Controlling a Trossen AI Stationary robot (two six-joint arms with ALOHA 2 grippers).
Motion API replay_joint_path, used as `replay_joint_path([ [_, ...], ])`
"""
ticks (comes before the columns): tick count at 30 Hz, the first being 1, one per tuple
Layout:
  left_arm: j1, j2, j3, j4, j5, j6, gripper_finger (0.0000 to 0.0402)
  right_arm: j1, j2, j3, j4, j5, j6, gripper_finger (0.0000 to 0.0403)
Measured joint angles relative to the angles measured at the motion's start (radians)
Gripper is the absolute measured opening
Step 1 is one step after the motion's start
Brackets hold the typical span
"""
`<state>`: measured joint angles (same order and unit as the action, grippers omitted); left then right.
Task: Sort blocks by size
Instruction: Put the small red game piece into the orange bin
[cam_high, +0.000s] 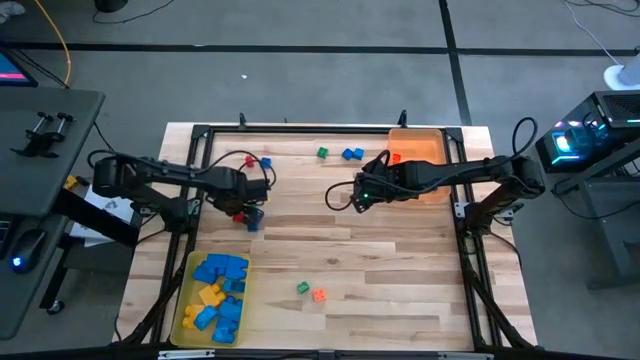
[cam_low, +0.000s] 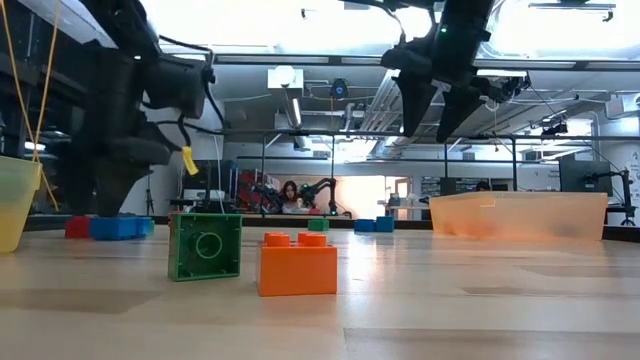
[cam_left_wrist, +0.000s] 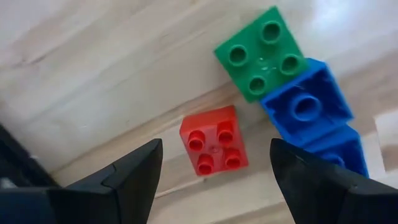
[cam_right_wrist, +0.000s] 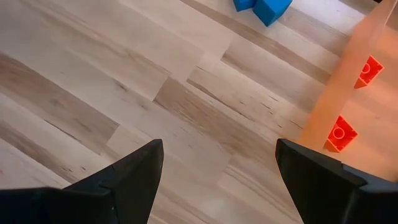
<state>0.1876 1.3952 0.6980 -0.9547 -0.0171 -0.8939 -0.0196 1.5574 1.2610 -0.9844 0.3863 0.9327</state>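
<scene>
The left claw (cam_left_wrist: 211, 171) hangs wide open and empty over a small red brick (cam_left_wrist: 212, 141), which lies studs-up on the bench (cam_high: 400, 280) between its fingers, untouched. Just beyond the red brick sit a green brick (cam_left_wrist: 261, 51) and a blue brick (cam_left_wrist: 306, 106), touching each other; a second blue piece beside them is partly hidden by the claw's right finger. The right claw (cam_right_wrist: 214, 177) is likewise spread wide and empty above bare planks, beside the translucent orange tray (cam_high: 420, 150), which holds small orange-red cubes (cam_right_wrist: 341, 132). A translucent yellow tray (cam_high: 182, 310) near the left arm carries larger blue and yellow blocks (cam_high: 220, 290). Loose green (cam_low: 205, 245) and orange (cam_low: 297, 265) bricks lie toward the bench's front. Behind, the lab is bright; a distant person sits indistinct.
</scene>
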Motion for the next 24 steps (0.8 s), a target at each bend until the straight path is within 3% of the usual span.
replay_joint_path([
  [7, 0.018, -0.002, -0.089, 0.119, -0.012, -0.137, 0.0282, 0.000, 0.000, 0.000, 0.002, 0.011, -0.026, 0.0307],
  [12, 0.022, -0.004, -0.108, 0.145, -0.009, -0.146, 0.0272, 0.000, 0.000, 0.000, 0.003, 0.017, -0.026, 0.0307],
  [15, 0.022, -0.003, -0.109, 0.150, -0.004, -0.142, 0.0235, 0.000, 0.000, 0.000, 0.003, 0.017, -0.026, 0.0307],
  [21, 0.022, -0.012, -0.106, 0.164, 0.012, -0.085, 0.0101, 0.000, 0.000, 0.000, 0.002, 0.017, -0.063, 0.0307],
  [24, 0.028, -0.034, -0.091, 0.156, 0.003, -0.024, 0.0100, 0.006, -0.003, 0.000, -0.001, 0.016, -0.080, 0.0307],
])
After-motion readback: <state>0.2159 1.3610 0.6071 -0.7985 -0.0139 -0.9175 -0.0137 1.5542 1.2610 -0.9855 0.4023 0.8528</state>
